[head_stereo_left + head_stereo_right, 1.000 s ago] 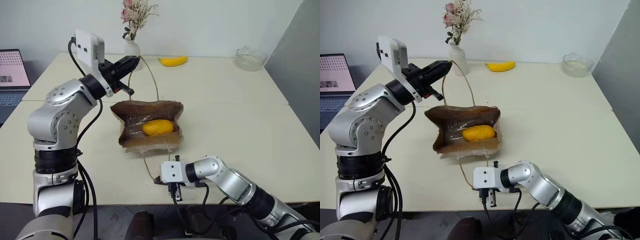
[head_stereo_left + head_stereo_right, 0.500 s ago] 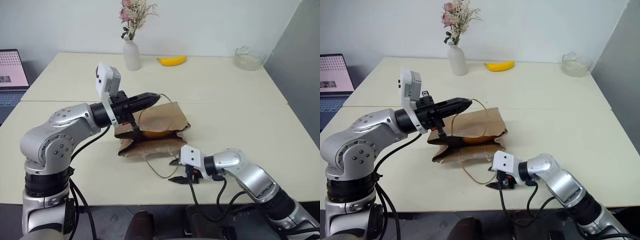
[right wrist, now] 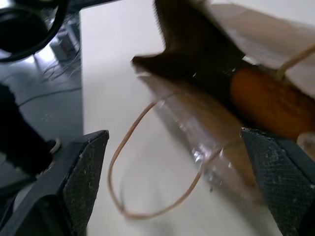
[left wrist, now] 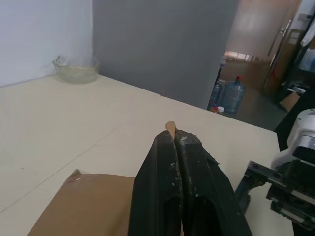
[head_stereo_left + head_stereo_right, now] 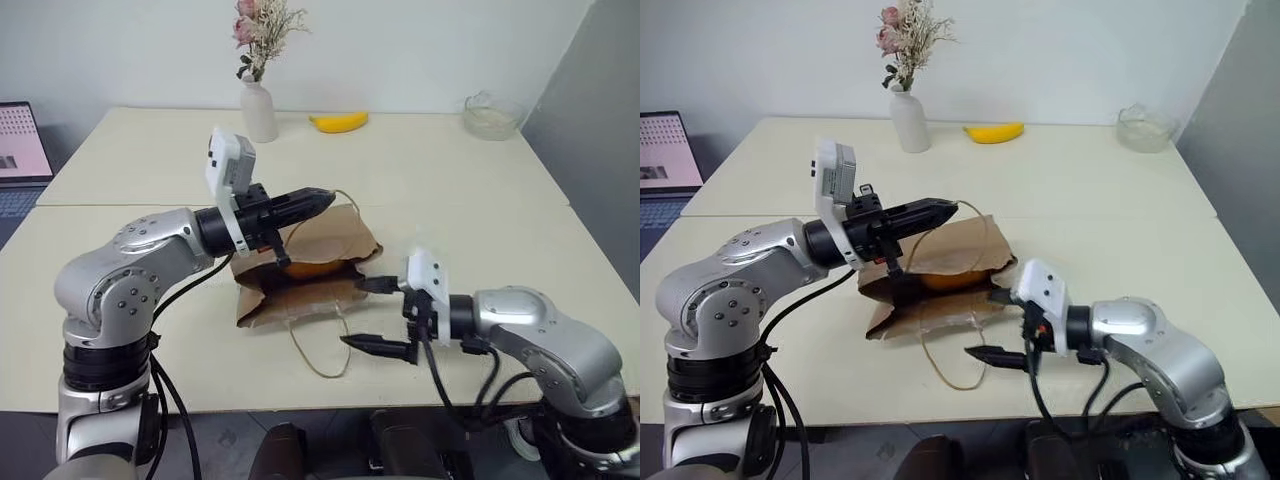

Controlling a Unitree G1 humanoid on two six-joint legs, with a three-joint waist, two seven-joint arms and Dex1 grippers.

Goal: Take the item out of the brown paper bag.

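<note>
On the pale cream bench (image 5: 470, 200): items listed from the near edge outward.

Bag: crinkled brown kraft-paper bag (image 5: 330, 240) is lying on its side near the front of the bench, mouth facing the robot and sagging low; one tan twisted-cord loop handle (image 5: 320, 355) is trailing loose on the bench in front of it.

Item: small smooth yellow-orange oblong fruit (image 5: 312, 268) is sitting just inside the bag mouth, partly shaded by the upper paper wall.

Left hand (image 5: 318, 200): black fingers are pressing fully together, pinching the other tan cord handle (image 5: 345, 196) above the bag and so holding the upper wall up a little.

Right hand (image 5: 368, 313): fingers are standing wide apart and gripping nothing, hovering just in front of the bag mouth on its right side and pointing toward it.

Step in hand: judged to be the reach into the mouth for the fruit.

Handling advice: left hand should be lifting the pinched handle higher so the mouth gapes; right hand should be entering low and level, one finger on each side of the fruit, staying clear of the loose handle and the thin lower wall, then closing gently, since a smooth rounded fruit is likely to roll or squirt out.

Also present: white vase of dried flowers (image 5: 257, 108), curved yellow banana (image 5: 338, 122), clear glass bowl (image 5: 492, 114), all well apart at the far edge.
</note>
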